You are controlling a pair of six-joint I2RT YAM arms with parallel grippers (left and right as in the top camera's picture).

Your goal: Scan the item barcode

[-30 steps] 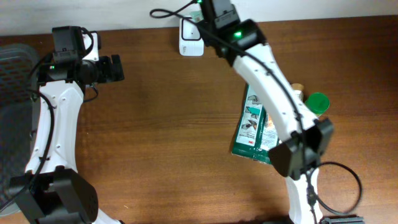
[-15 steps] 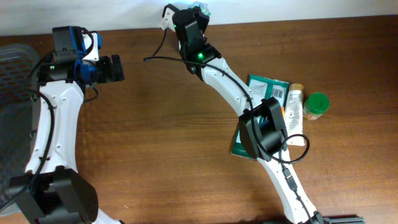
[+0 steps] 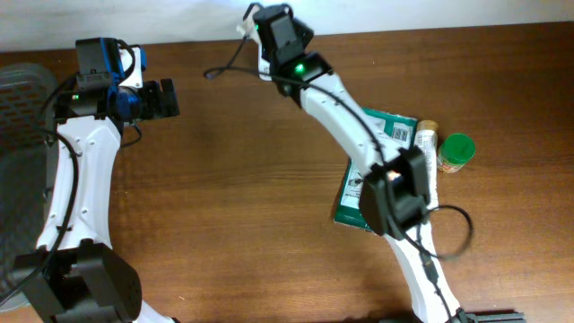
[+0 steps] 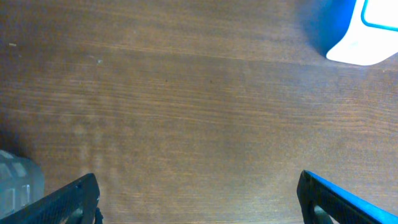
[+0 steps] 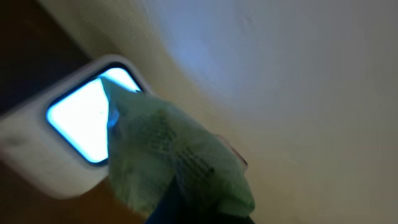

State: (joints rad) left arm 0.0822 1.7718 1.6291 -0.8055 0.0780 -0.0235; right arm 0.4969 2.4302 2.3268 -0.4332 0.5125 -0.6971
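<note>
My right gripper (image 3: 272, 25) is at the table's far edge, shut on a pale green item (image 5: 177, 165) with dark printed lines. The item sits right in front of the white scanner (image 5: 68, 134), partly covering its lit window. Only a dark trace of the right gripper's fingers shows under the item in the right wrist view. In the overhead view the right wrist hides most of the scanner. My left gripper (image 3: 166, 99) hovers open over bare wood at the far left, with nothing between its fingertips (image 4: 78, 199). The scanner (image 4: 367, 31) shows at the top right of the left wrist view.
A green packet (image 3: 387, 135) lies partly under the right arm. Beside it are a white tube (image 3: 426, 152) and a green-lidded jar (image 3: 456, 152). A dark mesh surface (image 3: 18, 90) sits off the table's left edge. A black cable (image 3: 224, 67) runs from the right wrist.
The right wrist has swung left over the scanner with the item, and its elbow has shifted along the packet. The left arm has not moved.
</note>
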